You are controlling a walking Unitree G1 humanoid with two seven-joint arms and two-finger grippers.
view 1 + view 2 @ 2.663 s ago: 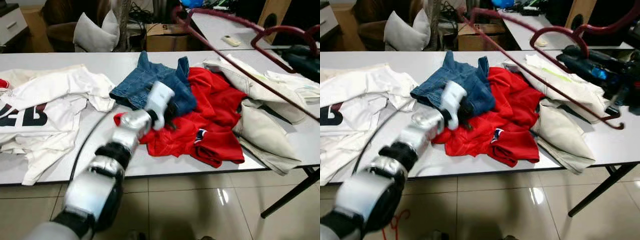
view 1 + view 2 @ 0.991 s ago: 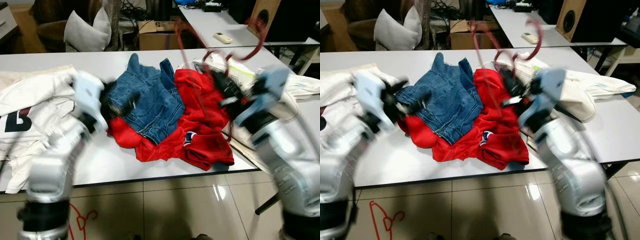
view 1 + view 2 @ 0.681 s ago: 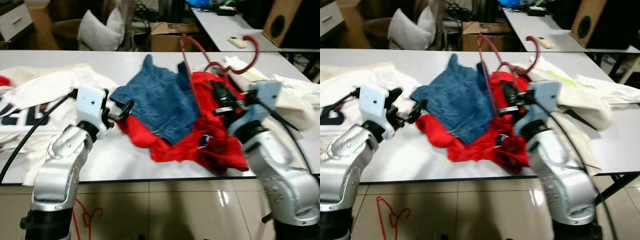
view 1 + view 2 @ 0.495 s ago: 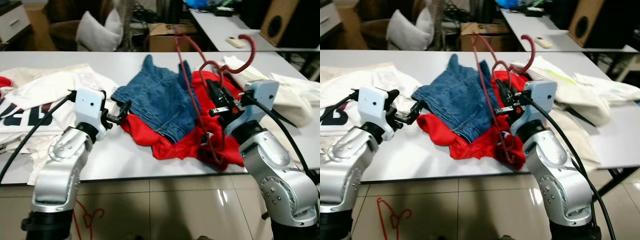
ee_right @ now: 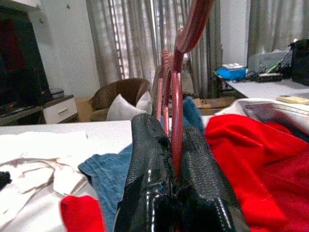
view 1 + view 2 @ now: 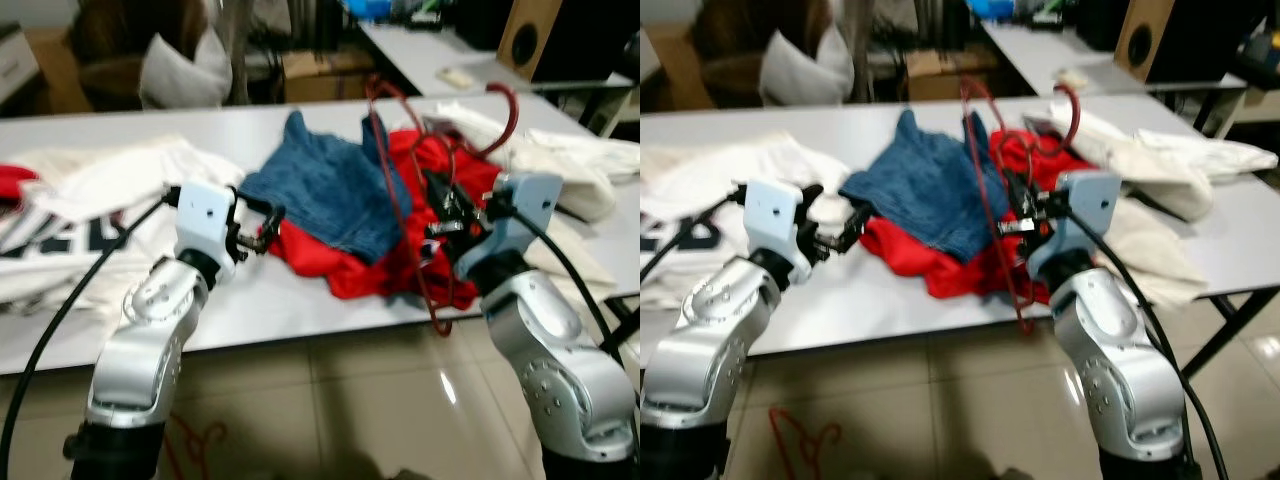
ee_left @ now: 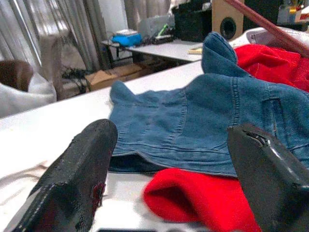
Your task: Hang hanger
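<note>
1. Right gripper (image 5: pixel 171 193) is clamped on the red hanger (image 6: pixel 985 170), fingers (image 5: pixel 145 159) pinched tight on a thin bar of it. More than 1 red bar seems to rise between the fingers, so it may be a small bunch; can't tell for sure.
2. The hanger stands roughly upright above the red shirt (image 6: pixel 420 190), hook (image 6: pixel 505 110) up top, lowest part dangling past the table (image 6: pixel 250 300) edge.
3. Left gripper (image 6: pixel 262 222) holds nothing, fingers (image 7: pixel 82 164) spread wide, hovering just above the table beside the denim shorts (image 7: pixel 203 130) and a fold of the red shirt.
4. Handling guess: thin, stiff, light wire or plastic, smooth bar, so it can swivel or slip in a 2-finger pinch; long frame will swing when the arm moves.
5. Best hold, as I judge it: near the neck below the hook, keeping the hook free to catch a rail. The current grip looks close to that, just below the hook, but expect tilt.
6. Snag risk: the lower bar could catch the red shirt or the beige clothes (image 6: pixel 1160 215).
</note>
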